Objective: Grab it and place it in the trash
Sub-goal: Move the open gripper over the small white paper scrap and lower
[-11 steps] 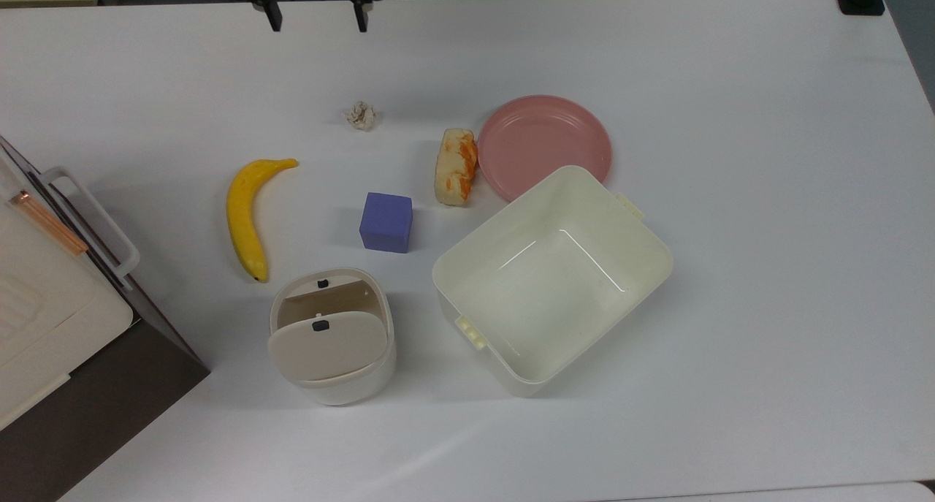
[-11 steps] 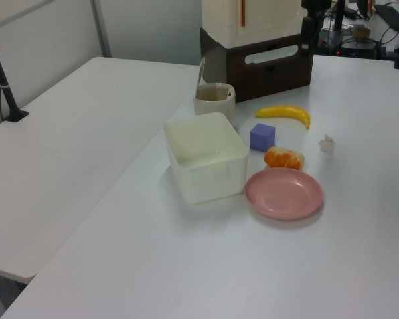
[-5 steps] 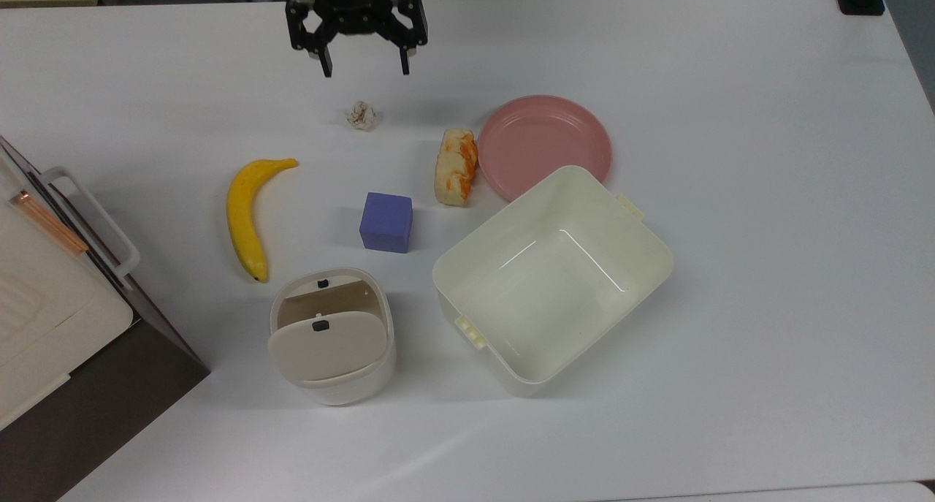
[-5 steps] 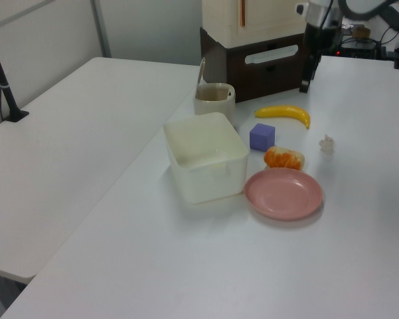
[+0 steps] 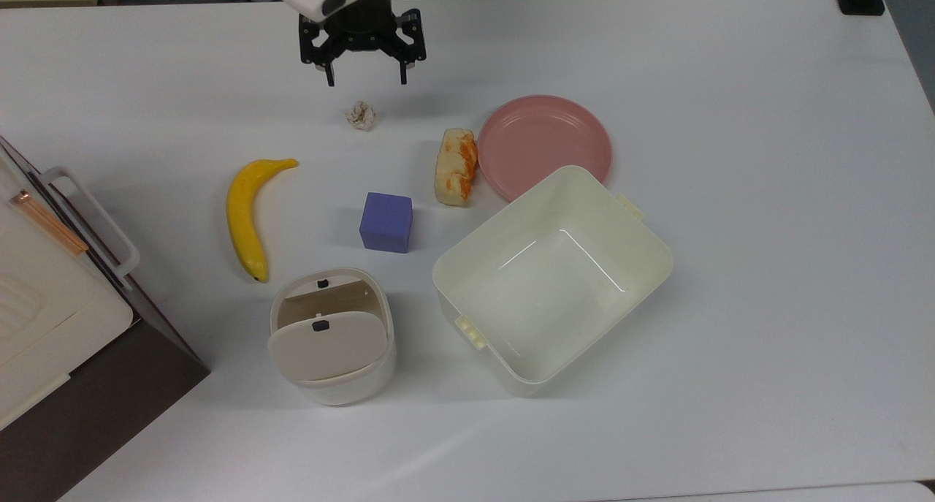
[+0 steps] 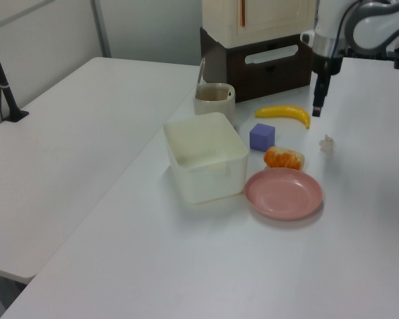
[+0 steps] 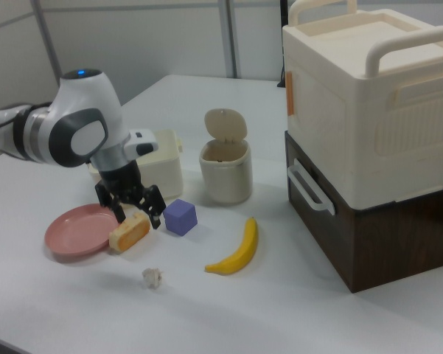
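Nearest my fingers, which are spread wide and holding nothing, lies the tiny crumpled ball of whitish-beige paper, loose on the white surface and just below my tips in the top view. I hang above it, not touching. To take it well, I judge that I should centre the ball between my two tips before I go down, since it is much narrower than my spread and light enough to skid if one tip reaches it first. I should sink until the tips nearly meet the surface, then close gently; crumpled paper gives, so a firm squeeze is not needed. A little farther off, the cream-and-orange bread roll lies against the pink round plate, with the yellow banana on the top view's left and the purple cube between them; all sit well apart from the ball, so my descent looks free. Farther still stands the small rounded cream-white plastic bin, its swing flap tilted so an opening shows, beside the larger cream rectangular tub. I should carry the ball high over the cube and release it over that opening, not the tub.
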You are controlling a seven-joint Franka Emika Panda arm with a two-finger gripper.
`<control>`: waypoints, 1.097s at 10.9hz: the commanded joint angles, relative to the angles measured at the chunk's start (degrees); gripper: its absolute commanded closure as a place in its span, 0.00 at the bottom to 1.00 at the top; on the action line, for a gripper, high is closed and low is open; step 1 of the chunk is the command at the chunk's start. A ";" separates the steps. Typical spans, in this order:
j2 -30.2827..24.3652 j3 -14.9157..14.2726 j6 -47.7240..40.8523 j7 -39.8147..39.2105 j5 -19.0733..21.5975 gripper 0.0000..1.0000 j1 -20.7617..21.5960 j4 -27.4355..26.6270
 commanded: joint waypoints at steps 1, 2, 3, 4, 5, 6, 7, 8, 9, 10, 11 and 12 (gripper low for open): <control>-2.01 -1.52 1.74 -0.52 -3.47 0.00 2.85 -4.69; -1.92 -1.52 1.65 -0.87 -5.05 0.00 3.04 -5.74; -1.31 -1.52 1.48 -0.87 -6.28 0.00 3.13 -6.01; -1.13 -1.52 1.39 -0.87 -6.73 0.00 3.13 -6.01; -1.22 -1.52 1.30 -0.87 -6.82 0.00 3.13 -6.10; -1.48 -1.52 1.30 -0.96 -6.82 0.00 3.21 -6.10; -1.48 -1.52 1.39 -1.05 -6.82 0.00 3.13 -6.62; -0.70 -1.52 1.48 -1.05 -6.82 0.00 3.13 -6.71; 1.14 -1.60 1.48 -0.96 -7.08 0.00 3.13 -6.36; 3.16 -1.60 1.48 -0.52 -8.74 0.00 3.13 -6.19; 4.74 -1.60 1.48 -0.17 -10.58 0.00 3.04 -5.84; 5.89 -1.60 1.48 -0.17 -10.86 0.00 2.78 -5.23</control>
